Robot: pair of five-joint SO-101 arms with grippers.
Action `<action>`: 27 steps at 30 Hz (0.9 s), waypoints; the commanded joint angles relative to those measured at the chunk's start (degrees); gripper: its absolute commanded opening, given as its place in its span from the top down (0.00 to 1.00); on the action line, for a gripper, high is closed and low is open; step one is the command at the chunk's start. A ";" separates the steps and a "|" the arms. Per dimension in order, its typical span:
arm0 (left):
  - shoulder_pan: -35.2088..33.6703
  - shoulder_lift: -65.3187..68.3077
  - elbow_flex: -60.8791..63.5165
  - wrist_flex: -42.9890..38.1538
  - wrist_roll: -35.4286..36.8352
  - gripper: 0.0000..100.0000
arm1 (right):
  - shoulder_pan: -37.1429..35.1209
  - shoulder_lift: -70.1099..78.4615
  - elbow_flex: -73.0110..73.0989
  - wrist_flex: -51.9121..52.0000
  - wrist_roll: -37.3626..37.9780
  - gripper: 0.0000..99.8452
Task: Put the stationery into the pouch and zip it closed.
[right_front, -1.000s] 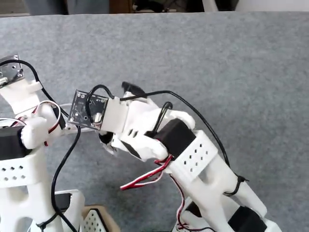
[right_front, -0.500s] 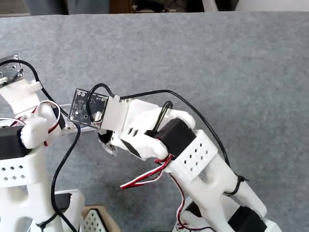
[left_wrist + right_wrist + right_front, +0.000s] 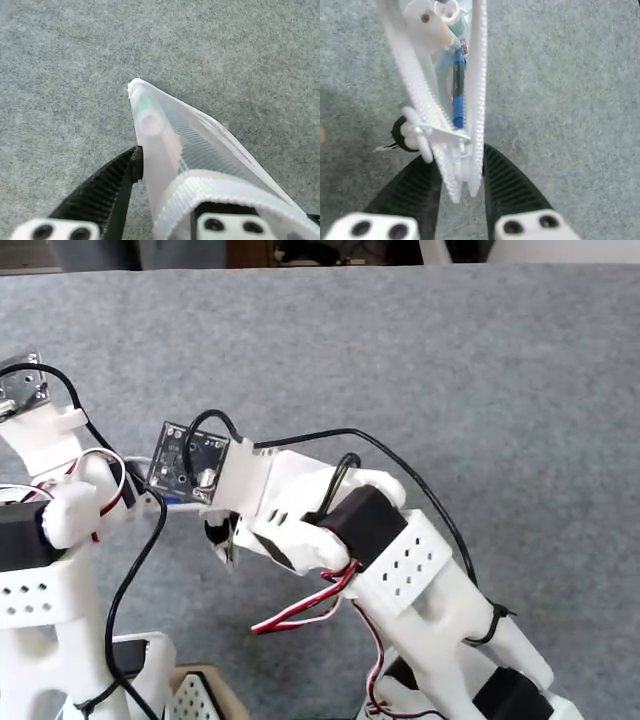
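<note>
Grey table (image 3: 450,360) under all. Right claw (image 3: 462,177) pinches the near end of the pouch (image 3: 479,75); its zip gapes, blue pen (image 3: 458,102) inside. Left claw (image 3: 162,187) opens at the far end. Next, I think: pull the slider (image 3: 445,134) along the teeth.

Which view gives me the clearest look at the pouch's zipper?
The right wrist view: both rows of zipper teeth and the slider show, parted over a blue pen. The left wrist view shows the pouch by its translucent side; in the high view the arms cover it.
</note>
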 commanded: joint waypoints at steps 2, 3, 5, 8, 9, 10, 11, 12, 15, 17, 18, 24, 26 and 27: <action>7.96 -1.23 -9.10 2.64 -0.09 0.81 | 0.53 0.31 -3.12 -0.26 -2.90 0.99; 9.10 -1.32 -10.42 2.64 -0.09 0.81 | 0.97 0.31 -3.12 -1.05 -3.69 0.99; 9.98 -1.32 -12.26 2.64 -0.09 0.81 | 2.64 0.31 -3.12 -1.76 -5.01 0.99; 10.51 -1.32 -13.93 2.64 -0.09 0.81 | 5.27 0.31 -3.12 -1.85 -6.24 0.99; 10.59 -1.32 -14.29 2.64 -0.26 0.81 | 6.33 0.31 -3.12 -1.85 -7.03 0.99; 10.59 -1.32 -15.08 2.64 -0.26 0.81 | 7.38 0.31 -3.12 -1.85 -7.65 0.99; 10.59 -1.58 -15.87 2.64 -0.26 0.81 | 8.44 0.31 -3.12 -1.85 -8.09 0.99; 10.59 -2.11 -16.66 2.64 -0.26 0.81 | 9.41 0.31 -3.12 -1.85 -8.44 0.99; 10.59 -3.69 -18.42 2.64 -0.26 0.81 | 11.96 0.31 -3.12 -1.85 -9.93 0.99; 10.59 -4.40 -18.59 2.64 -0.44 0.81 | 13.45 0.31 -3.12 -1.85 -10.90 0.99; 10.59 -4.66 -18.33 2.64 -0.44 0.81 | 13.98 0.31 -3.12 -1.76 -11.25 0.99; 10.24 -4.75 -17.89 2.64 -0.44 0.81 | 16.70 -0.22 -6.02 2.20 -13.19 0.99; 10.24 -4.66 -16.04 2.64 -0.53 0.81 | 16.97 -0.22 -10.07 5.45 -13.19 0.99; 10.24 -4.66 -14.64 2.64 -0.53 0.81 | 16.88 -0.22 -12.70 7.56 -13.10 0.99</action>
